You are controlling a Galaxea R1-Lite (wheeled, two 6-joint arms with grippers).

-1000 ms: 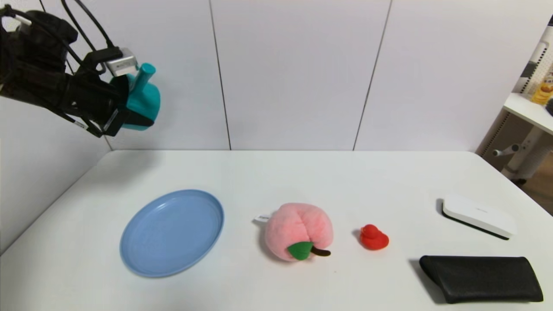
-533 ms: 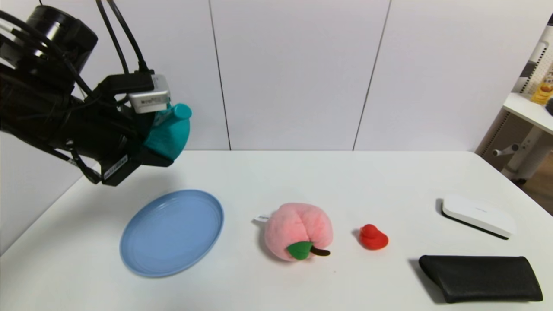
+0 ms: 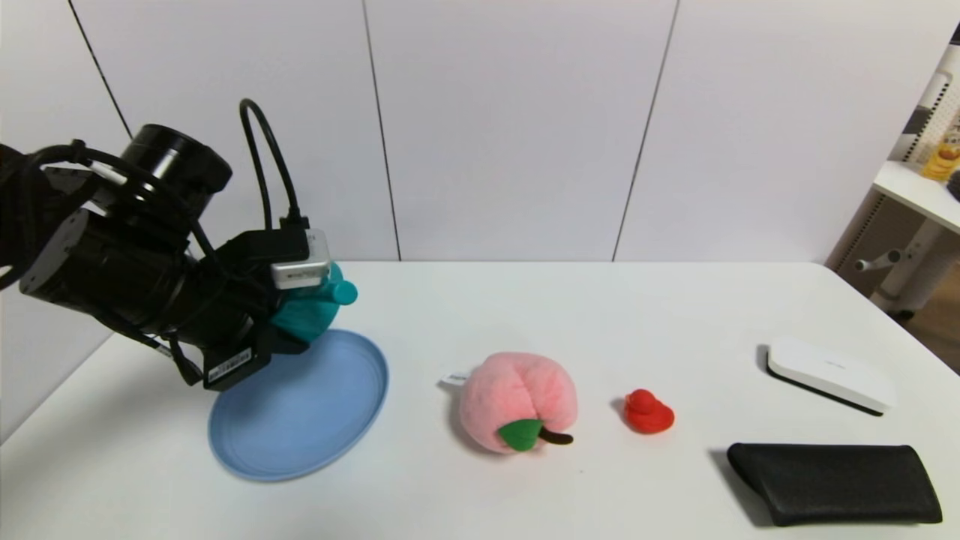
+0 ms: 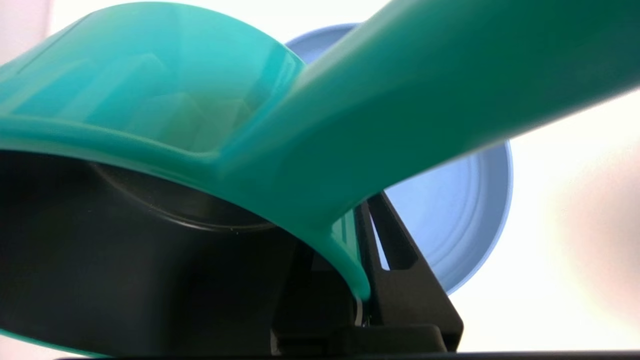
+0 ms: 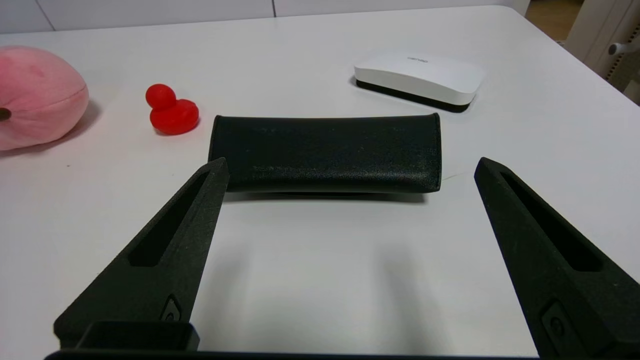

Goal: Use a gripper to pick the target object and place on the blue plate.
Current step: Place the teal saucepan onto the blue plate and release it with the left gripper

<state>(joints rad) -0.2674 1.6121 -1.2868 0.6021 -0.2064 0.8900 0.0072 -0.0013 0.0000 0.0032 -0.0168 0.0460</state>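
Gripping the teal saucepan by its wall, the left gripper holds it tilted above the far part of the blue plate in the head view. Right of the plate lie a pink plush peach, a red toy duck, a white whiteboard eraser and a black case.

The left wrist view shows the pan's wall clamped between the fingers, its dark inside exposed, with the plate beyond.

In the right wrist view, the right gripper is parked near the black case, its fingers spread wide around nothing.
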